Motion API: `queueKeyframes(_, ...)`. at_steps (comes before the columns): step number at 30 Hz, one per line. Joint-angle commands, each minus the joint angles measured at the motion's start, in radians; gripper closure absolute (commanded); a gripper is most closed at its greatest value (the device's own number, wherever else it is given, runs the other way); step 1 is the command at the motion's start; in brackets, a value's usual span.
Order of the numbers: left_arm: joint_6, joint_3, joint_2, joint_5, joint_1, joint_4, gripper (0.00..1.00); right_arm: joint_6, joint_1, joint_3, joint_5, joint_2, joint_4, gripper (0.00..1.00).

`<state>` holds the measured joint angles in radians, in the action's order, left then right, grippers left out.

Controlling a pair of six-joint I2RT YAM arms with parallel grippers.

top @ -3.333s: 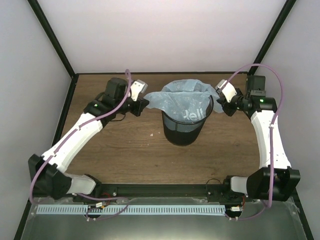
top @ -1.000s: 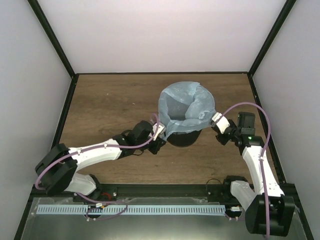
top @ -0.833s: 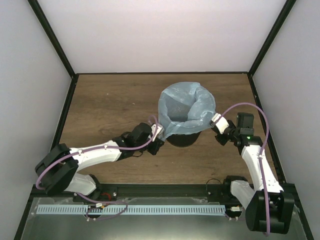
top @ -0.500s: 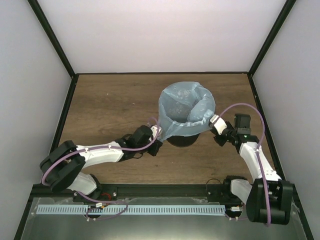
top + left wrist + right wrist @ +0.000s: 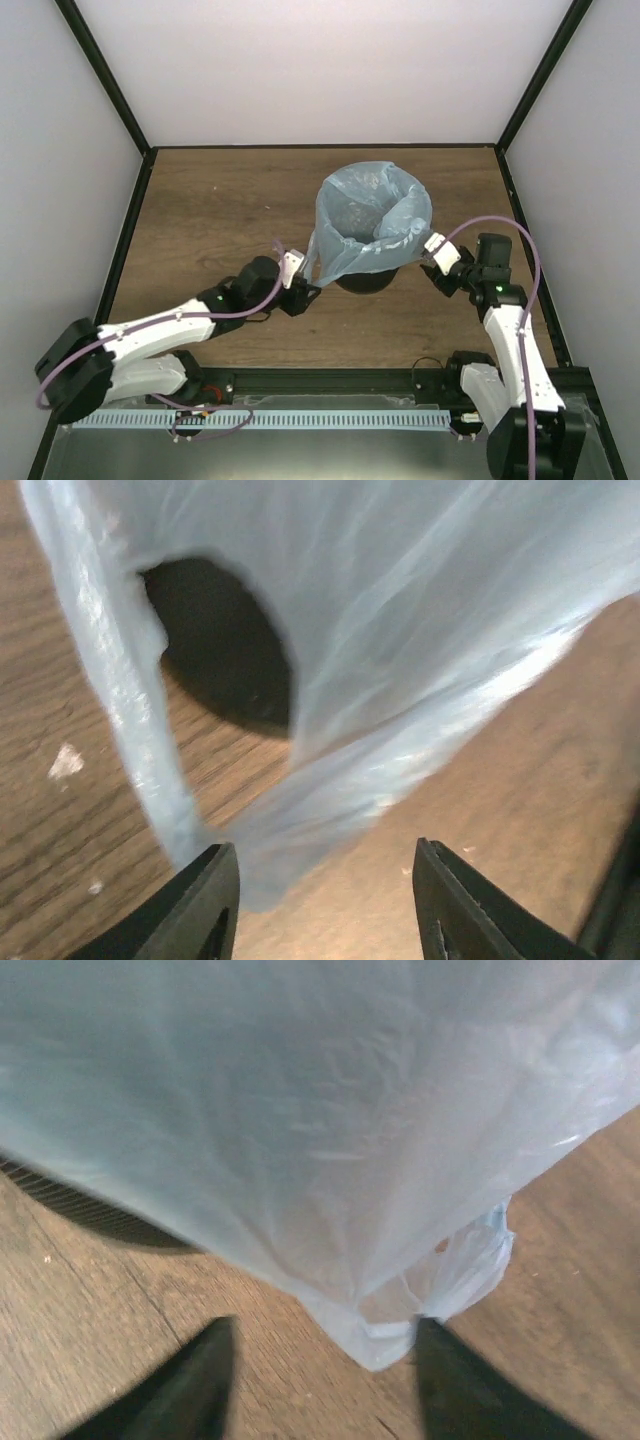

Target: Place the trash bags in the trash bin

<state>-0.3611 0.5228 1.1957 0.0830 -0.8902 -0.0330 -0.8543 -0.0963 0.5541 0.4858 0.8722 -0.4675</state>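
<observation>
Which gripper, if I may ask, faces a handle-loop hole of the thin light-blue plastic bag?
Both: the left wrist view shows a handle loop around a dark hole; the right gripper also faces a handle loop.

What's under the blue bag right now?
The black mesh bin: only its lower part shows below the blue bag, which drapes over it. The rim and upper wall are covered, and the bag also hides the bin's inside.

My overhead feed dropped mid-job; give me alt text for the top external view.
A light-blue bag is draped over the mouth of the black mesh bin on the wooden table. The left tool and right tool flank it at the bag's lower edges.
</observation>
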Motion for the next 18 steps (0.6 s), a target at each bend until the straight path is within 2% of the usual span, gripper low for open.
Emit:
queueKeyframes(1,0.012,-0.032,-0.159,0.185,-0.008,-0.067,0.43,-0.043,-0.005,0.042,0.004,-0.134,-0.158,0.35)
queueKeyframes(3,-0.027,-0.083,-0.207,0.306,-0.009,-0.196,0.31,-0.059,-0.005,0.088,0.018,-0.172,-0.232,0.26)
queueKeyframes(4,-0.038,-0.081,-0.216,0.316,-0.009,-0.211,0.29,-0.06,-0.005,0.127,0.029,-0.18,-0.271,0.24)
queueKeyframes(7,-0.052,0.004,-0.206,0.181,-0.003,-0.118,0.26,-0.008,-0.005,0.209,0.078,-0.154,-0.331,0.23)
queueKeyframes(10,-0.069,0.081,-0.156,0.067,0.011,-0.054,0.28,0.084,-0.027,0.279,0.175,-0.061,-0.335,0.24)
queueKeyframes(15,-0.06,0.13,-0.03,0.184,0.011,-0.169,0.5,0.159,-0.11,0.365,0.384,0.078,-0.305,0.26)
queueKeyframes(18,-0.064,0.112,0.058,0.227,-0.007,-0.273,0.67,0.209,-0.124,0.354,0.411,0.111,-0.236,0.27)
